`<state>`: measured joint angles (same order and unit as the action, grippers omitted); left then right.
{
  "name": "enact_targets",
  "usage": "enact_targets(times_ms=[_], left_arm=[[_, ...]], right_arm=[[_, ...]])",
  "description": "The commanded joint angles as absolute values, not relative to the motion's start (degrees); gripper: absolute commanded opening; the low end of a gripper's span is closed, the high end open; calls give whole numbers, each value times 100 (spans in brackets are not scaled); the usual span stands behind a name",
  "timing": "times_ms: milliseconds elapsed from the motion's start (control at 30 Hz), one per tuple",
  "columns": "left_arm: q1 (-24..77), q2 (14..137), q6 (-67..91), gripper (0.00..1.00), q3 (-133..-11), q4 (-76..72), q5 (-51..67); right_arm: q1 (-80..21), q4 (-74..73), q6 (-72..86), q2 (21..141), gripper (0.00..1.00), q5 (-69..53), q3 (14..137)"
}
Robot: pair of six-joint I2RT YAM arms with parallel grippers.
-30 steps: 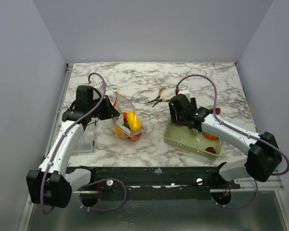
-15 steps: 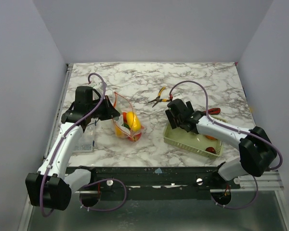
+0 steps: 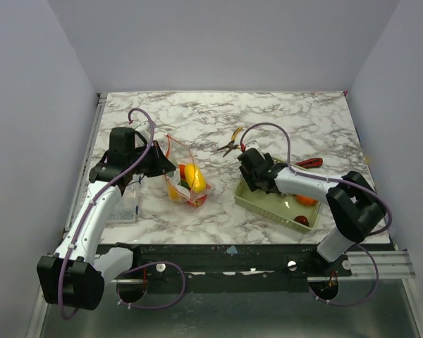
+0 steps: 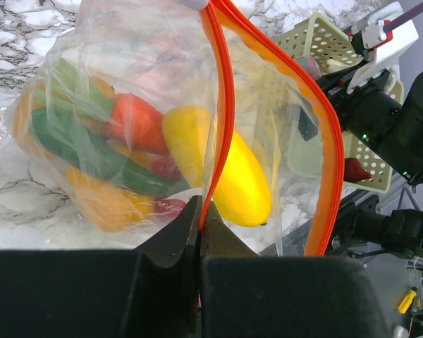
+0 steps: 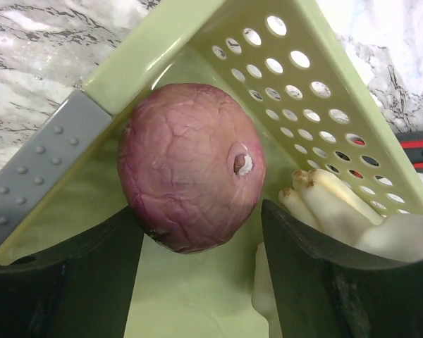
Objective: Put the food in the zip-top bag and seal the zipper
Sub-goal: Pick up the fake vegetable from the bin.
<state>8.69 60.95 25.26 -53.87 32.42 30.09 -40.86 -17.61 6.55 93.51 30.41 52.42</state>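
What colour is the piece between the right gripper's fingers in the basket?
The piece is dull reddish purple, wrinkled; clearest in the right wrist view.

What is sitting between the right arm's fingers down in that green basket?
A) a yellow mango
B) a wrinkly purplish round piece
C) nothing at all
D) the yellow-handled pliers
B: the right wrist view shows a purplish round piece in a corner of the basket, flanked by the two dark fingers, with a white bulb beside it.

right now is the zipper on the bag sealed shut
No, the two orange strips of the zipper gape apart, leaving the zip-top bag open.
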Motion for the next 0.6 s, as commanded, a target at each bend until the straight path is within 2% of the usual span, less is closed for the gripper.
enact_targets(times_ms=[0,67,167,200,300,567], left_arm=[[870,5981,2443,0,-5292,3183,3077],[870,5994,2443,0,-5300,3190,3074],[870,6025,2443,0,-5326,3192,3076],[870,6029,2443,0,-5326,3197,3068],[870,6016,2444,0,-5301,3187,3068],[871,5992,2461,0,-5289,3161,3081]], right_arm=[[-4100,-1670,730,9289,66,3335,5339],[-4102,-1517,793,9079,53,3281,5197],[-4100,-1293,972,8651,19,3226,4945],[-4103,-1261,1034,8481,11,3190,4878],[-4104,-1201,1238,7921,1,3010,4626],[-4104,-1314,1710,6864,0,1968,4501]])
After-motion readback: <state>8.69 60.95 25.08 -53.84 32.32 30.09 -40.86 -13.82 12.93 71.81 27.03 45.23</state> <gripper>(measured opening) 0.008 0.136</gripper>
